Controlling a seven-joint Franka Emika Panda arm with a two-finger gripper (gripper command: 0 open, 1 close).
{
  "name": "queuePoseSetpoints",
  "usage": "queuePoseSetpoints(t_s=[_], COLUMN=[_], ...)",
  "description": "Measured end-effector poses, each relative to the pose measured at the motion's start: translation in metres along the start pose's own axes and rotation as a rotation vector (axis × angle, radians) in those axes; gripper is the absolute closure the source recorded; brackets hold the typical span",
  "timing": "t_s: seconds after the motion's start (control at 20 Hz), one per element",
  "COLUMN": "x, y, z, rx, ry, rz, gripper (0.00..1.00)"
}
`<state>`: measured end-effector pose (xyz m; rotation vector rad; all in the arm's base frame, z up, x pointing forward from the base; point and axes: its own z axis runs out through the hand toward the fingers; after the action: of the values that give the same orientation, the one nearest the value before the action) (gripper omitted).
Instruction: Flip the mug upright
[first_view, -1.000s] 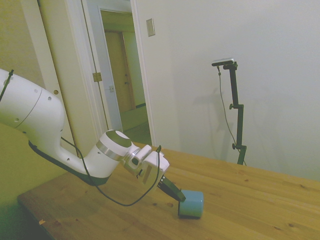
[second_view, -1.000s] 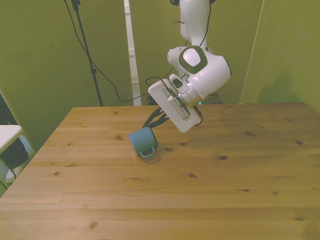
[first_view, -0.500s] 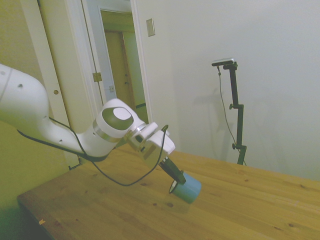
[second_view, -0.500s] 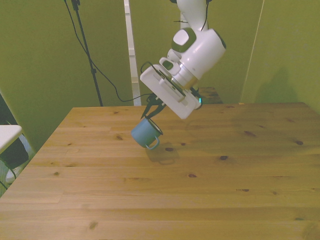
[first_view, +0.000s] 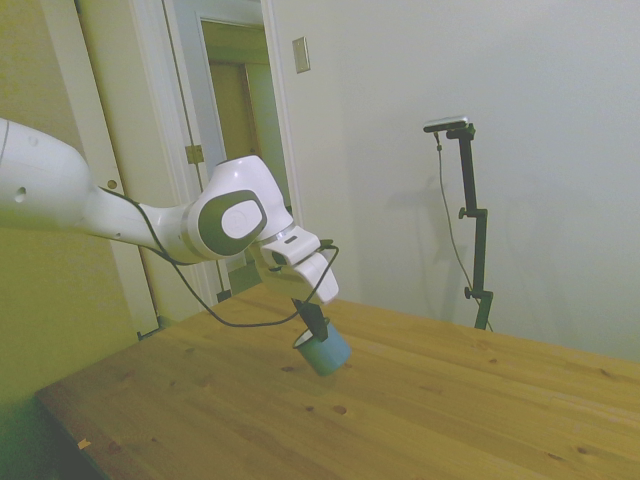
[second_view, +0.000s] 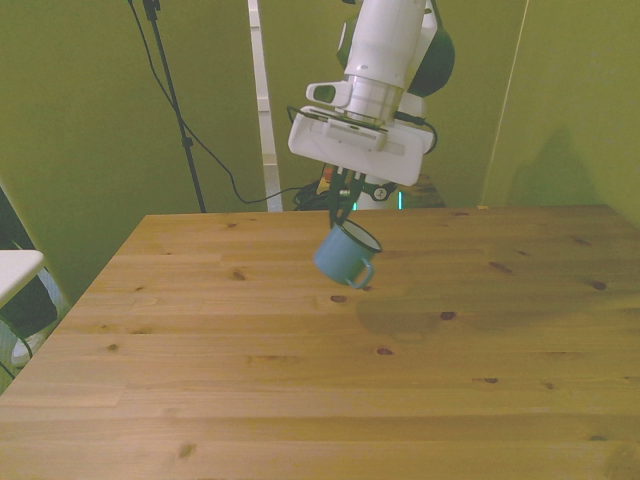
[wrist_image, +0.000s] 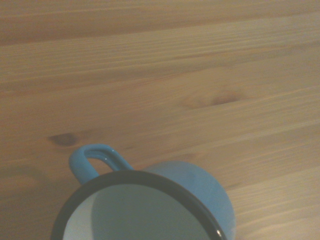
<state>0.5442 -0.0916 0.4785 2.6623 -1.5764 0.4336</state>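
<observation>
1. Mug (second_view: 346, 254) lifted clear of the bench (second_view: 300, 400), hanging in the air above its far half.
2. Gripper (second_view: 341, 214) clamped on the mug's rim, fingers pinching the wall at the top edge.
3. Mug tilted, mouth facing up and toward the front view's right, base lower and toward the front view's left.
4. Handle on the lower side in the front view, pointing toward the camera and down.
5. Side view: mug (first_view: 324, 351) below the gripper (first_view: 313, 325), pale inside and dark rim visible, base angled down toward the bench (first_view: 450, 420).
6. Wrist view: mug (wrist_image: 165, 205) seen from above the mouth, dark rim, pale inside, blue handle sticking out over the wood of the bench (wrist_image: 150, 75).
7. Faint shadow on the bench below and to the front view's right of the mug.
8. Arm bent down from above, wrist plate roughly level over the mug.
9. Open doorway (first_view: 245, 150) behind the arm in the side view.
</observation>
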Motion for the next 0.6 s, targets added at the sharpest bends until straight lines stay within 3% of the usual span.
queuePoseSetpoints(t_s=[0.3, 0.6], x=[0.001, 0.0], y=[-0.022, -0.038], z=[0.025, 0.056], rx=[0.124, 0.142], ry=[-0.211, -0.339], rz=[0.005, 0.0], gripper=[1.0, 1.0])
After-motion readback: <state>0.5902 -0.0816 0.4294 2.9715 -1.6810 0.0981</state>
